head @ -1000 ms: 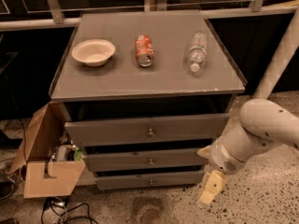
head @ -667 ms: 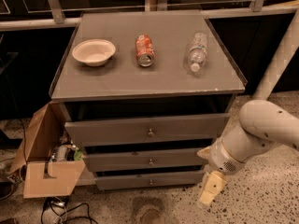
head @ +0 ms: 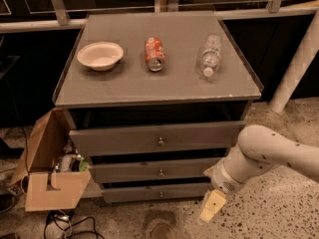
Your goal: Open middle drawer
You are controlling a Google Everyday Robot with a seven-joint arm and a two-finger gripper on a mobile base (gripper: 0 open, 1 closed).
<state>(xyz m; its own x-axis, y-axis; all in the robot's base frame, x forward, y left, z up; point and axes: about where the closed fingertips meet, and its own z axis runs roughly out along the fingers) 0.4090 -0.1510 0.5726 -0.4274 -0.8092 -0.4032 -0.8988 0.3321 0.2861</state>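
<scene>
The grey flat-fronted middle drawer [head: 124, 172] looks rigid; pull it by its small, probably slippery round metal knob [head: 161, 173]. The end effector [head: 212, 208] hangs lower right of it, released.

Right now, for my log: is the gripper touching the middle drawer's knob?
No, the gripper hangs low beside the cabinet, apart from the middle drawer's knob.

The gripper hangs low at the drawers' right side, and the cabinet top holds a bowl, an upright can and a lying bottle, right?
No: the camera view shows the can lying on its side, not upright. The gripper does hang low right of the drawers; the bowl and lying bottle are there.
</scene>
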